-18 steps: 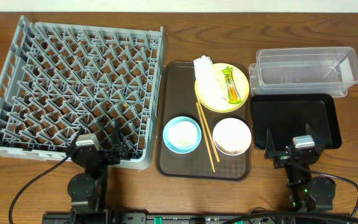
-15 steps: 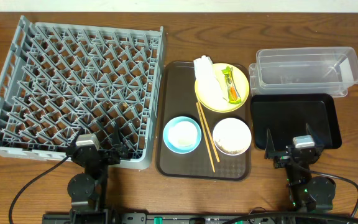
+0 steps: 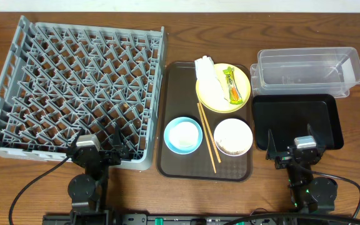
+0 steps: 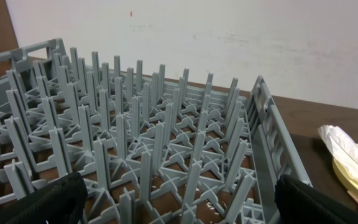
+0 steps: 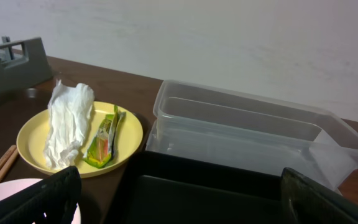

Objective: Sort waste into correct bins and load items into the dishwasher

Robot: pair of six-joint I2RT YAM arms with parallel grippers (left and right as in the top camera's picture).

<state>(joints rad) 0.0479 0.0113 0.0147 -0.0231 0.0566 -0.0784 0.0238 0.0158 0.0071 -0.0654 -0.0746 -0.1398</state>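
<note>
A yellow plate (image 3: 239, 100) on the brown tray (image 3: 174, 164) holds a crumpled white napkin (image 3: 208, 78) and a green-and-yellow wrapper (image 3: 232, 86); these also show in the right wrist view, napkin (image 5: 67, 124) and wrapper (image 5: 104, 140). Below them are a light blue bowl (image 3: 183, 135), a white bowl (image 3: 233, 137) and two chopsticks (image 3: 206, 137). The grey dish rack (image 3: 74, 87) is at the left, with pale crumbs under its pegs (image 4: 213, 202). The clear tub (image 3: 308, 70) and black tray (image 3: 299, 122) are at the right. My left gripper (image 3: 115, 142) is open over the rack's near corner. My right gripper (image 3: 290, 141) is open over the black tray's near edge. No cup shows.
The brown serving tray sits between the rack and the bins. The clear tub (image 5: 253, 134) stands right behind the black tray (image 5: 216, 193). Both arm bases stand at the table's front edge. A pale wall rises behind the table.
</note>
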